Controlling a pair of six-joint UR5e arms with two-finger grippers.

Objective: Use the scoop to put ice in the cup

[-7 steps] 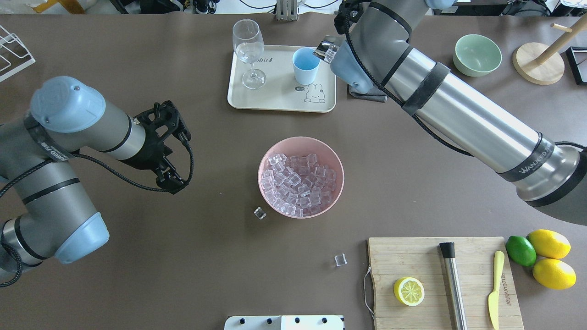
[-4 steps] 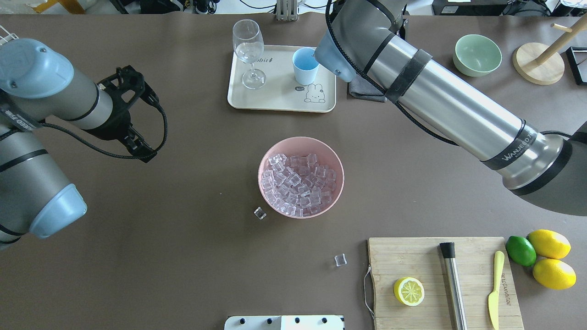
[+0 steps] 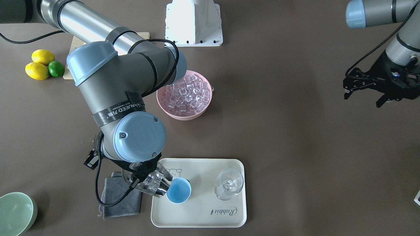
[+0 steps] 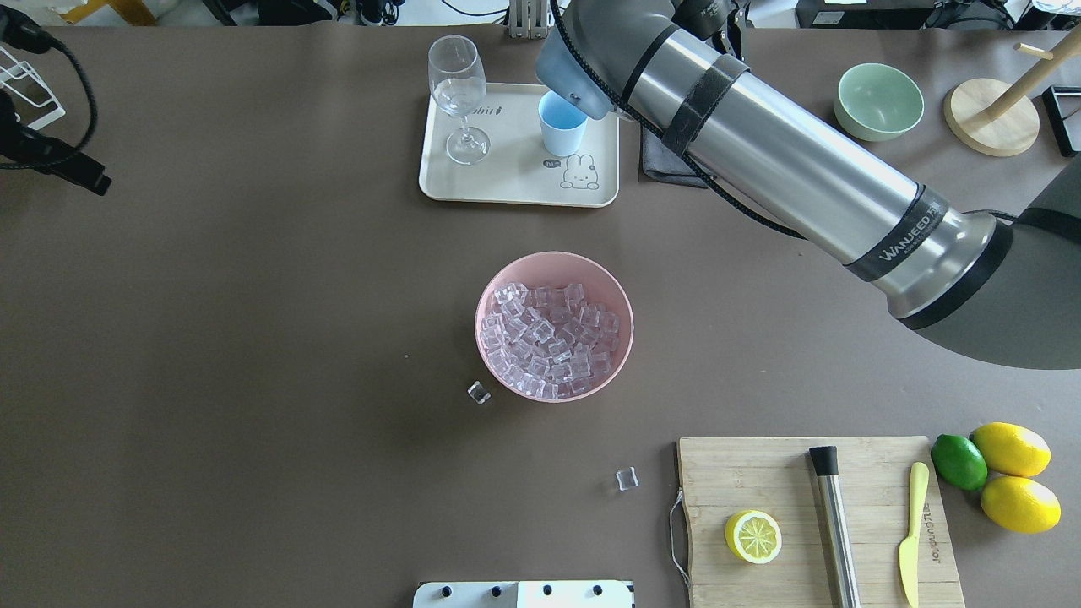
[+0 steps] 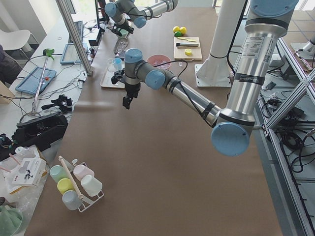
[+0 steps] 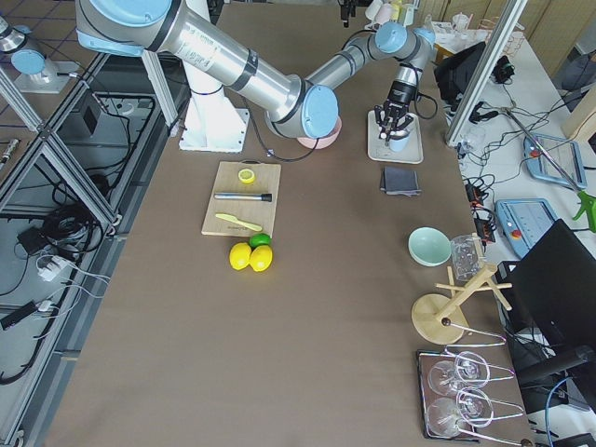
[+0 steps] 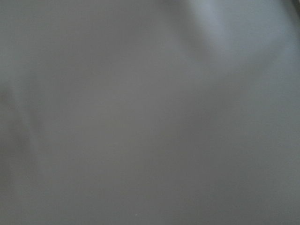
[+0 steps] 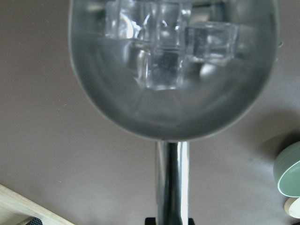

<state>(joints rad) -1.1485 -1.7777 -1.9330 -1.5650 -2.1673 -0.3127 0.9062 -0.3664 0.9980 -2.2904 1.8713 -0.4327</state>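
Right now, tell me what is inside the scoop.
The scoop holds a few clear ice cubes bunched toward its front lip. The right wrist view cuts off that lip, so the full count is hidden.

A tray (image 4: 507, 181) with a glass (image 4: 457, 84) is set by the far edge, and a green bowl (image 4: 878, 101) toward the far right corner. A board (image 4: 735, 473) is laid by the near edge.

One scoop (image 8: 173, 117), a few ice cubes (image 8: 210, 42) in it. Several cups (image 4: 559, 131), several glasses (image 4: 459, 93), one tray (image 4: 507, 181). One pink bowl (image 4: 553, 260), its ice heap (image 4: 549, 338) too many to count. One green bowl (image 4: 878, 101). Two loose cubes (image 4: 479, 392) (image 4: 626, 480). Two lemons (image 4: 1011, 449) (image 4: 1020, 504), one half lemon (image 4: 752, 536), one lime (image 4: 958, 462). One board (image 4: 760, 473), one rod (image 4: 836, 523), one knife (image 4: 910, 540), one cloth (image 4: 663, 165).
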